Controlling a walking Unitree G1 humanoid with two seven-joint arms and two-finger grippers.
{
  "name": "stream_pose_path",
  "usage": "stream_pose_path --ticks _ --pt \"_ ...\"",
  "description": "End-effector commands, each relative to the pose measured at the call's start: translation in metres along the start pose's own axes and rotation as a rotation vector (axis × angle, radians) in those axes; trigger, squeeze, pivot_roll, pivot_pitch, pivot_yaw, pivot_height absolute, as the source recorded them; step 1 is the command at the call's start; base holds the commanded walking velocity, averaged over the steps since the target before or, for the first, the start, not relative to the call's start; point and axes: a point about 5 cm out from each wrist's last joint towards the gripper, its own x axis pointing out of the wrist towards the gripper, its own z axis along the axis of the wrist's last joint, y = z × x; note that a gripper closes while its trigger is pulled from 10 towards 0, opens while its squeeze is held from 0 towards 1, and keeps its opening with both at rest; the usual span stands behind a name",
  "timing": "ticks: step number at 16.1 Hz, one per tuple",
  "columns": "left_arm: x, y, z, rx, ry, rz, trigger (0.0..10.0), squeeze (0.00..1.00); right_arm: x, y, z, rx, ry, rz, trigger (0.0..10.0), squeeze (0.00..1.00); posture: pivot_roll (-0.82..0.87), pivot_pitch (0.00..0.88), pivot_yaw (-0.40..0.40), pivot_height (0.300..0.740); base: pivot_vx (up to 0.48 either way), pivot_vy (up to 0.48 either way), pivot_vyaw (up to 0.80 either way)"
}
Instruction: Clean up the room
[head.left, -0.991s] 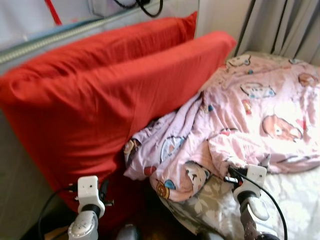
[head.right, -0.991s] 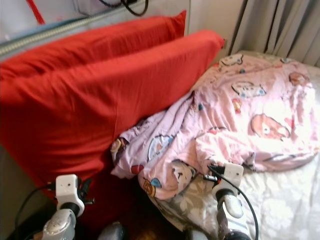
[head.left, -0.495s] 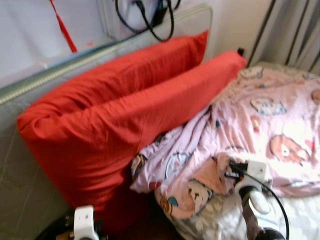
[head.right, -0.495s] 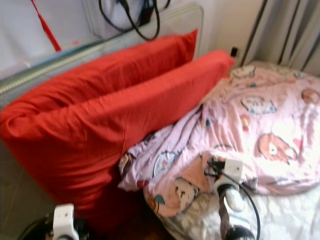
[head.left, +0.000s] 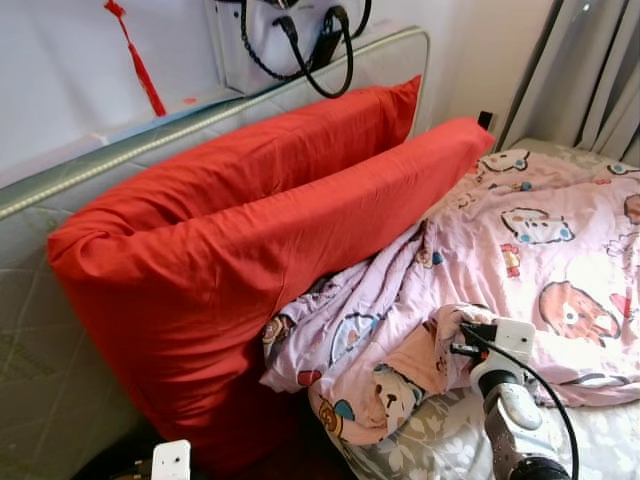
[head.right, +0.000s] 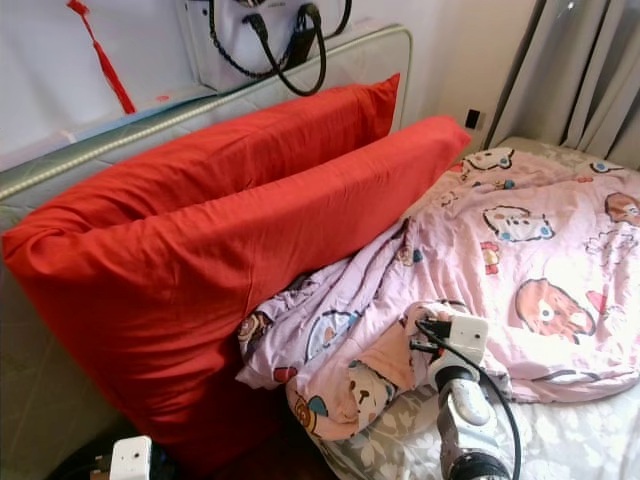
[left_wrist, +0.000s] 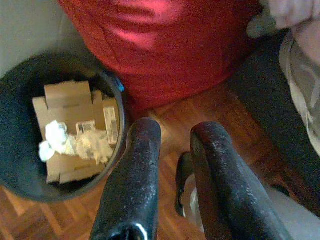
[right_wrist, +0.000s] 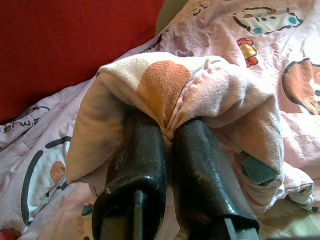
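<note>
A pink cartoon-print quilt (head.left: 530, 220) lies rumpled on the bed, its near edge bunched beside one big red cushion folded double. My right gripper (right_wrist: 167, 127) is shut on a fold of that quilt's near edge, which drapes over both black fingers (right_wrist: 142, 150). From the head, the right wrist (head.left: 505, 345) sits at the bunched fold (head.left: 420, 355). My left gripper (left_wrist: 175, 135) hangs low beside the bed over the wooden floor, fingers close together with nothing between them.
A dark round bin (left_wrist: 117, 145) holding cardboard and crumpled paper stands on the parquet by the cushion's foot. A padded headboard (head.left: 60, 330) carries a white bag (head.left: 290, 40) with black handles. Grey curtains (head.left: 590, 70) hang at the far right. The grey floral sheet (head.left: 590, 440) shows under the quilt.
The camera has tilted up, bringing the headboard and bag into view. The quilt fold now bunches higher around my right gripper. My left arm now shows at the picture's lower edge.
</note>
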Motion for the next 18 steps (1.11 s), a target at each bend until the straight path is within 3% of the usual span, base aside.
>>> stream_pose_path --ticks 1,12,18 --pt "-0.0009 0.0037 -0.0044 0.009 0.028 0.014 10.0 0.00 0.0017 0.0021 0.0026 0.010 -0.010 -0.002 10.0 0.00 0.05 0.000 0.024 0.740 0.000 0.000 0.00" --pt "-0.0008 0.0019 -0.0048 0.006 0.030 0.004 10.0 0.00 0.0010 0.0059 0.0033 -0.009 -0.033 -0.006 10.0 0.00 0.06 0.000 0.040 0.740 0.000 0.000 0.00" --pt "-0.0026 0.0043 -0.0094 0.005 0.044 0.009 10.0 0.00 0.0019 0.0057 0.0114 -0.043 -0.088 -0.014 10.0 0.00 0.06 0.000 0.041 0.740 -0.248 0.000 0.00"
